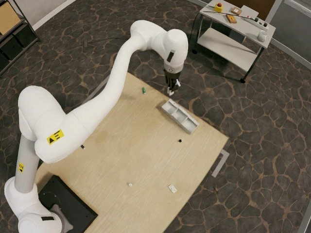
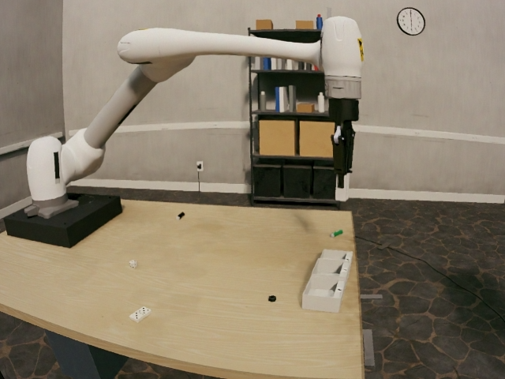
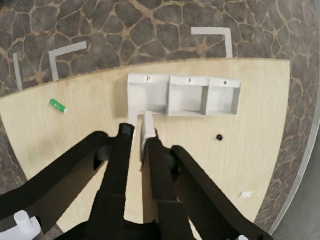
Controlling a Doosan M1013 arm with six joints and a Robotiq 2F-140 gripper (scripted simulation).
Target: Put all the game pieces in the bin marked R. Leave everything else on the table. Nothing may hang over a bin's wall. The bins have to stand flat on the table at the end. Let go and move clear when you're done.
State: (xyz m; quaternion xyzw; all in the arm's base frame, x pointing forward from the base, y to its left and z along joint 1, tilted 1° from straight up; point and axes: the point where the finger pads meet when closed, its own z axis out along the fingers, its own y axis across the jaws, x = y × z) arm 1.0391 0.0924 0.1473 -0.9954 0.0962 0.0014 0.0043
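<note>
Gripper [image 1: 170, 92] [image 2: 342, 189] [image 3: 138, 119] is hovering above the table [image 1: 140, 150] [image 2: 211, 260] [image 3: 265, 150], fingers almost together, gripping a thin white piece. Bin R [image 1: 188, 130] [image 2: 320, 303] [image 3: 222, 114] is sitting farthest along the row. Domino [image 1: 172, 188] [image 2: 140, 313] [image 3: 245, 194] and die [image 1: 129, 184] [image 2: 132, 264] are lying on the tabletop, well apart from the gripper.

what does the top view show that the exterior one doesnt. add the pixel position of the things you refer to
Only the top view: a cart [image 1: 243, 27] with a white mug [image 1: 262, 35] and a yellow box with a red button [image 1: 218, 8].

Only the exterior view: a wall clock [image 2: 410, 20] and a wall outlet [image 2: 200, 166].

Both: the row of bins [image 1: 175, 122] [image 2: 321, 302] [image 3: 168, 95], die [image 1: 129, 184] [image 2: 132, 264], domino [image 1: 172, 188] [image 2: 140, 313] [image 3: 245, 194], green cylinder [image 1: 144, 90] [image 2: 336, 233] [image 3: 58, 105], small black ring-like part [image 1: 180, 141] [image 2: 271, 298] [image 3: 219, 137] and black-and-white piece [image 1: 82, 146] [image 2: 181, 215].
</note>
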